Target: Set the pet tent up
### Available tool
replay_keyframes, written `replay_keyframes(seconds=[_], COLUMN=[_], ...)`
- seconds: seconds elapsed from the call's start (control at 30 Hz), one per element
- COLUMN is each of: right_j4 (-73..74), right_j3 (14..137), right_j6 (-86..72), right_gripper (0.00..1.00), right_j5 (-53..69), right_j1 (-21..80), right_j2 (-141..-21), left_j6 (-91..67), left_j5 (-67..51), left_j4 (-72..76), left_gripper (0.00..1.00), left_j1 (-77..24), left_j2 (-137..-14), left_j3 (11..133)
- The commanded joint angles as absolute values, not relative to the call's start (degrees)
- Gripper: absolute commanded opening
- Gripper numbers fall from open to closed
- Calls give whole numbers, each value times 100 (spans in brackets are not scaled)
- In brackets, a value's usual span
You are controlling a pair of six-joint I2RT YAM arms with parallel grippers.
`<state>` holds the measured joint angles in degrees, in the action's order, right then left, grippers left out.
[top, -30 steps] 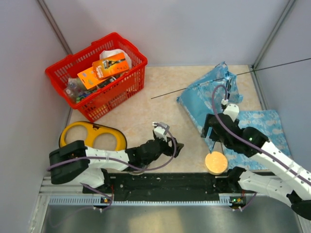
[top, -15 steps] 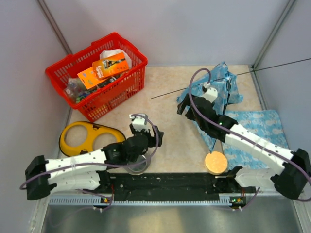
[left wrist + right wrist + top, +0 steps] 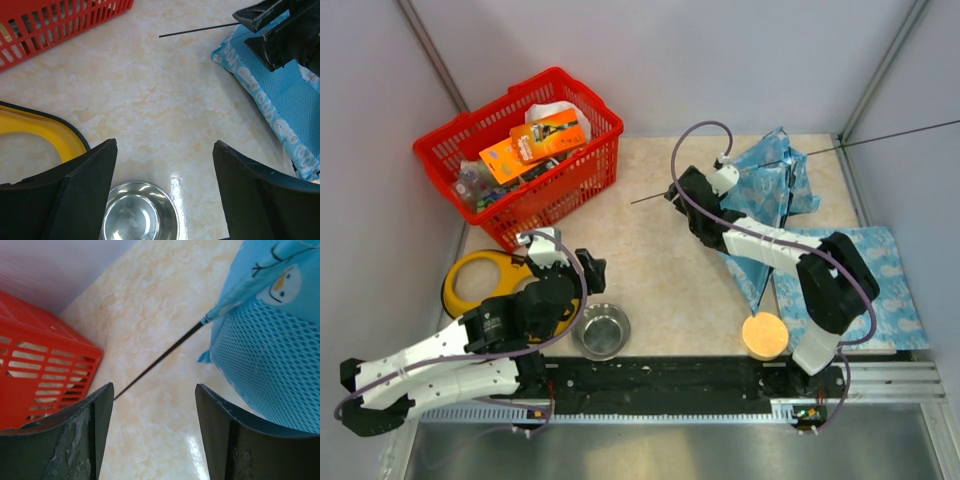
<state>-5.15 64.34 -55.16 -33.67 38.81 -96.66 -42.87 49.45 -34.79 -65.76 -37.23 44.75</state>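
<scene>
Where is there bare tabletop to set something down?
Bare: the middle, between the red basket, the tent and the steel bowl; a thin pole crosses its far end. Crowded: right side, with tent, mat and orange disc.

Beige marbled tabletop point(image 3: 650, 260) at centre, enclosed by plain grey walls point(image 3: 720, 60); metal rail point(image 3: 650, 412) along lower edge.

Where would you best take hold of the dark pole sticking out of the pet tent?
I'd grip the bare pole close to the pet tent, coming from above, right pincer straddling it: it runs straight and bare over the table, clear of fabric.
</scene>
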Motion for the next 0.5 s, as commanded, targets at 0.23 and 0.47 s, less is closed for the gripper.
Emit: replay_keyframes(seconds=[0.23,0.47], right_j4=[-1177,-1651], right_j3=[7268,7313], right_j6=[-5906,-5872], right_gripper=[52,38], right_j5=[-4122,-3885], right_j1=[3815,3577], right_j2=[-10634,-11048], left_j6=[-4096,-4069], left_j5=[5089,5141], left_j4=[-3753,-3850], left_gripper=[83,83], left_j1=[-6548,-6548], left_j2=[-3621,-3481], left_j3=[4509,4500])
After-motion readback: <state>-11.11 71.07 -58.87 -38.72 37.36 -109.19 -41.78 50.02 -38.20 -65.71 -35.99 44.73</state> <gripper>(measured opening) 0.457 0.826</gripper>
